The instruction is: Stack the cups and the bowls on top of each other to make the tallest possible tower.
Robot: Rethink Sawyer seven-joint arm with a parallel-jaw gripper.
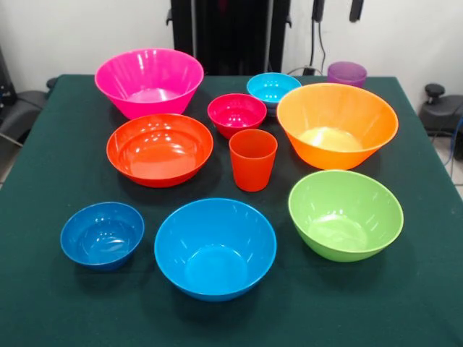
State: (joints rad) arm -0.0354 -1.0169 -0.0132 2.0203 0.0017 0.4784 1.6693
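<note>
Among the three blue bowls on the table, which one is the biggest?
The sky-blue bowl at the front centre is the biggest. The dark blue bowl beside it and the cyan bowl at the back are clearly smaller.

Only the robot's dark pedestal and the tips of its gripper fingers show; the rest of its arm is out of view.

cyan bowl partly hidden behind magenta bowl, pedestal cut off at top edge
</note>
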